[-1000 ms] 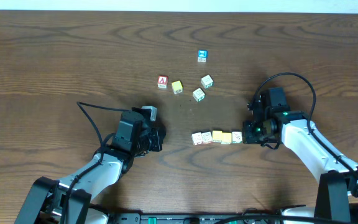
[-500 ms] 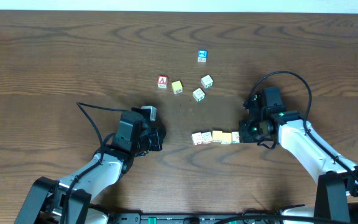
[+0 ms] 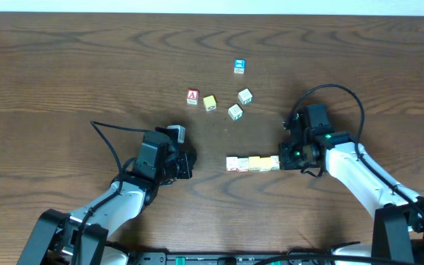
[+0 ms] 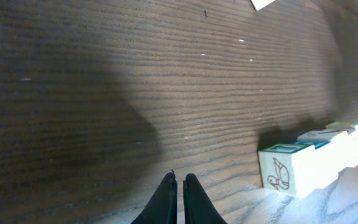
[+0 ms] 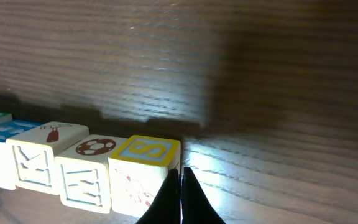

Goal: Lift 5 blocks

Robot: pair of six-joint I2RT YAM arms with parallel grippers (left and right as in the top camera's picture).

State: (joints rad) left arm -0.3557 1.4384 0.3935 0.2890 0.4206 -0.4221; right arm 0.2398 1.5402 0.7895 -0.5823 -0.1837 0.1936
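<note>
A row of several small wooden blocks [image 3: 252,163] lies end to end on the table, between my two grippers. My right gripper [image 3: 281,160] is shut and empty. In the right wrist view its tips [image 5: 180,173] press against the side of the yellow "S" block [image 5: 145,152], the row's right end. My left gripper [image 3: 191,163] is also shut and empty, a short way left of the row. The left wrist view has its tips [image 4: 179,182] apart from the end block with an animal drawing [image 4: 284,174].
Loose cubes sit further back: a red "A" cube [image 3: 192,96], a yellow one [image 3: 210,102], two whitish ones [image 3: 235,111] [image 3: 244,96] and a blue-faced cube [image 3: 239,66]. Both arms' cables loop over the wooden tabletop [image 3: 65,73].
My right gripper has slid left, pushing the row of blocks a little to the left and closing it up. The left arm has not moved.
</note>
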